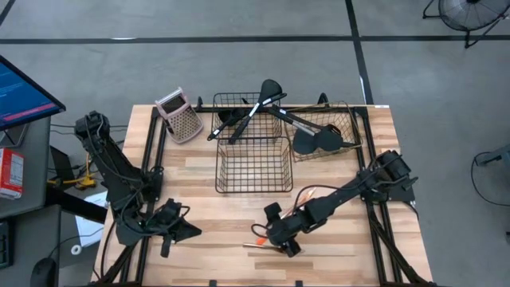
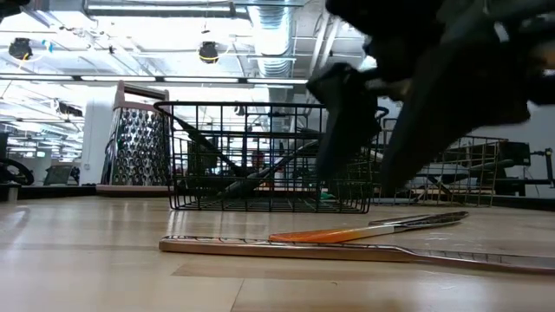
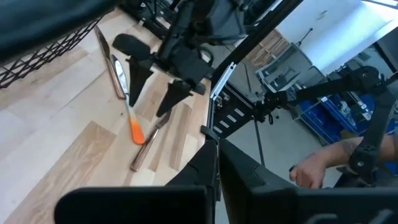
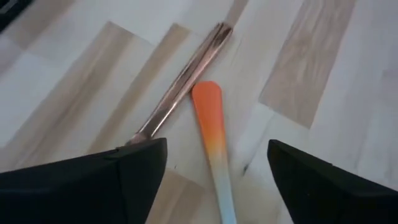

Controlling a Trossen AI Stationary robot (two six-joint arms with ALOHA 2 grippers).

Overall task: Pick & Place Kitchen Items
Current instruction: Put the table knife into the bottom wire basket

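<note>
On the table's left front: the left gripper [image 1: 177,229] waits high over the wood, its fingers pressed together and holding nothing
Back left corner: a pink-topped grater [image 1: 178,115] stands upright, just beside the baskets
Middle of the table: one black wire basket [image 1: 253,166] sits in front of a second black basket [image 1: 239,112] at the back edge
Back baskets: black ladles and turners [image 1: 256,108] lie across the second basket, and more black spatulas [image 1: 317,137] lie in a copper wire basket [image 1: 344,119] to its right
Front centre: an orange-handled utensil [image 4: 209,127] and a thin copper-handled utensil [image 4: 183,79] lie flat on the bare wood, their handle ends just beside each other
Right gripper [image 1: 280,237]: it hangs directly over these two pieces, fingers apart, one finger on each side of the orange handle, not touching it
Right side: the right arm reaches in from the table's right edge
</note>
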